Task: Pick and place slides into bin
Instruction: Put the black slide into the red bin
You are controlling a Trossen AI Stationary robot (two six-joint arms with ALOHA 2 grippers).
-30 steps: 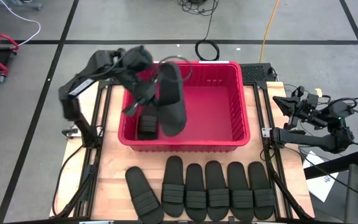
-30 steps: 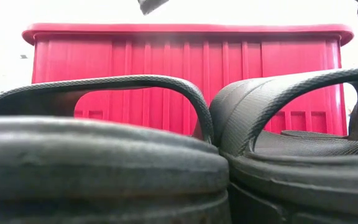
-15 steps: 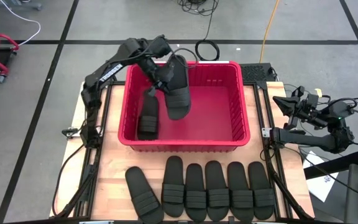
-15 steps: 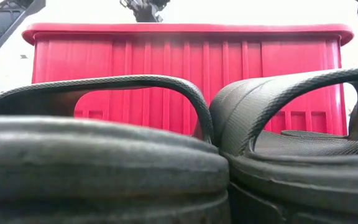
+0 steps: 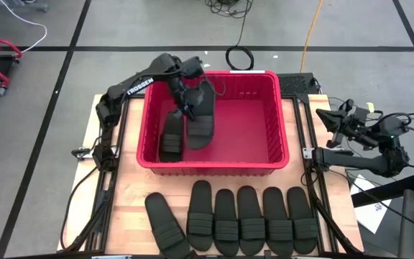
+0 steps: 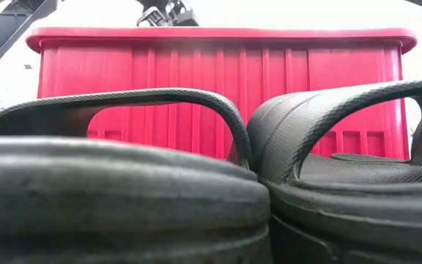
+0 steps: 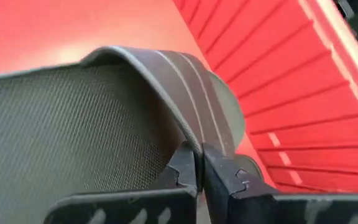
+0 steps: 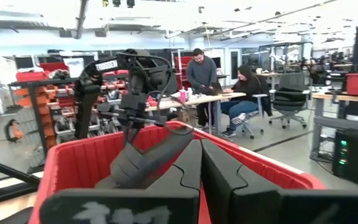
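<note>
My left gripper (image 5: 187, 101) is over the red bin (image 5: 282, 137), shut on a black slide (image 5: 201, 119). It also shows in the left wrist view (image 7: 199, 171) and from afar in the right wrist view (image 8: 132, 121). A second slide (image 5: 171, 138) lies on the bin floor by the left wall. Several more slides (image 5: 239, 219) lie in a row on the table in front of the bin. My right gripper (image 5: 323, 115) is shut and empty, parked beyond the table's right edge; its shut fingers show in its own wrist view (image 8: 201, 165). My left gripper pinches the edge of the slide's ribbed strap (image 7: 188, 134) between its two fingers, one finger under the strap and one outside. The fingers come slanting down from the far left. The slide hangs tilted below them, its low end (image 5: 196, 140) dipping into the bin, still above the floor.
The bin's right half (image 5: 246, 126) is bare red floor. The bin's near wall (image 6: 218, 88) rises behind the slides (image 6: 123, 198) close in front of the low camera. One person stands and one sits at a desk in the room beyond the table (image 8: 219, 81).
My left gripper has carried the slide from above the bin's near left part toward the far edge, then down toward the bin. The slide has gone from high above the rim to about the rim's height, its low end dipping into the bin, beside the slide that lies there. The gripper stays shut.
</note>
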